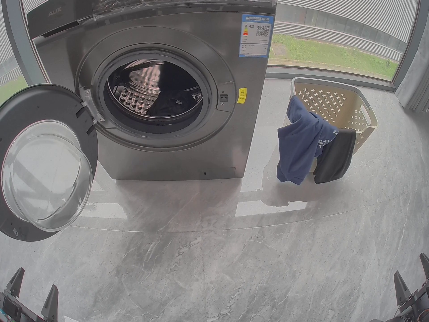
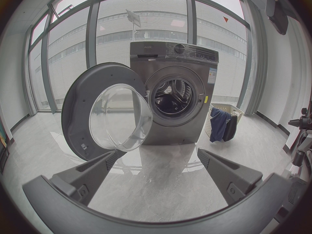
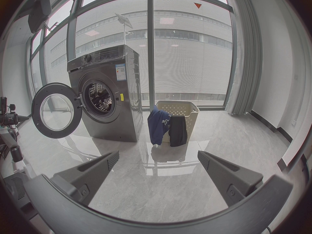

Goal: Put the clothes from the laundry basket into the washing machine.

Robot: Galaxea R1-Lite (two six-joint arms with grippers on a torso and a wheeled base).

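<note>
**Inspector:** Where did the clothes lie?

**Assistant:** Two pieces hung over the rim of the laundry basket (image 1: 344, 101), on the side facing the robot. One was a blue garment (image 1: 300, 145). The other was a black garment (image 1: 335, 156), touching it on the robot's right. Both draped down the outer wall toward the grey floor (image 1: 214, 256). The basket's bottom was hidden, so its contents could not be told. A dark cloth (image 1: 172, 103) lay inside the drum (image 1: 143, 90).

**Inspector:** And the washing machine (image 1: 178, 32)?

**Assistant:** It stood to the left of the basket and apart from it, with its back to the window (image 1: 339, 32). Its door (image 1: 44, 162) was swung fully open toward the robot's left, and the drum mouth was unobstructed.

**Inspector:** State of the pincers?

**Assistant:** The left gripper (image 2: 156, 151) was low on the robot's left. Its fingers were spread wide with nothing between them, and it was well short of the machine. The right gripper (image 3: 157, 152) was low on the robot's right, likewise spread and empty. It was well apart from the basket and touched neither garment.
</note>
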